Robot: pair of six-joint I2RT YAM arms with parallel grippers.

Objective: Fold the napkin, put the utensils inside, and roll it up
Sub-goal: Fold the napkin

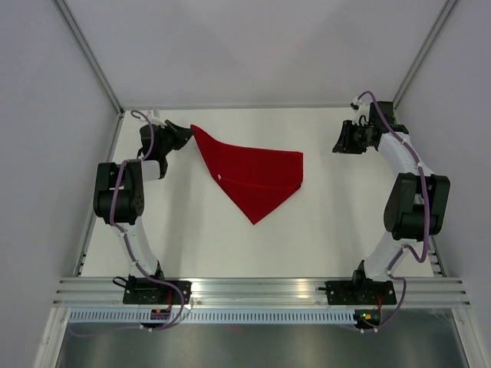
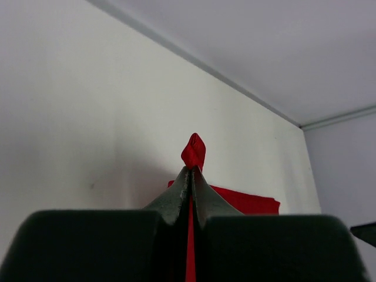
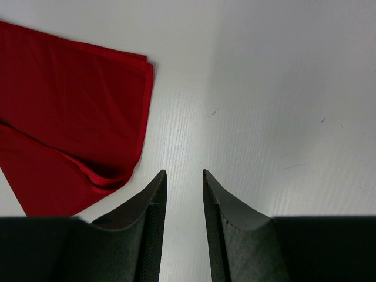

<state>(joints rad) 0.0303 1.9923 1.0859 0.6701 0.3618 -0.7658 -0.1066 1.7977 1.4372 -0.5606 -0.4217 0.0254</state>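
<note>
Napkin (image 1: 257,178): partly folded, lying toward the far edge of the surface (image 1: 322,245), about midway across. One corner points at the near edge and the far-left corner is raised off the surface.
Left hand (image 1: 178,138): near the far-left corner of the surface, clamped on the napkin's raised corner. A small tuft of red cloth pokes out past the fingertips.
Right hand (image 1: 343,139): near the far-right corner, well apart from the napkin. Its fingers are a little apart with nothing between them.
Utensils: none visible in any view.
Stage (judgement): folding in hand; placing and rolling not yet done.
Risk 1: the grip takes only the tip of the cloth. Thin, matte fabric could slip out under tension, and the fold would drop short.
Risk 2: nothing pins the lower layers. Pulling the corner across could drag the whole napkin and open or skew the fold on its right side.
Risk 3: edges landing misaligned would leave an uneven base for rolling.
Left wrist view only: the cloth passing between the closed fingers; in the top view the hand hides this.
Right wrist view only: the doubled layers and curled fold at the napkin's right corner, and the gap between the right fingers.
Top view only: the napkin's whole outline and where both arms stand.
</note>
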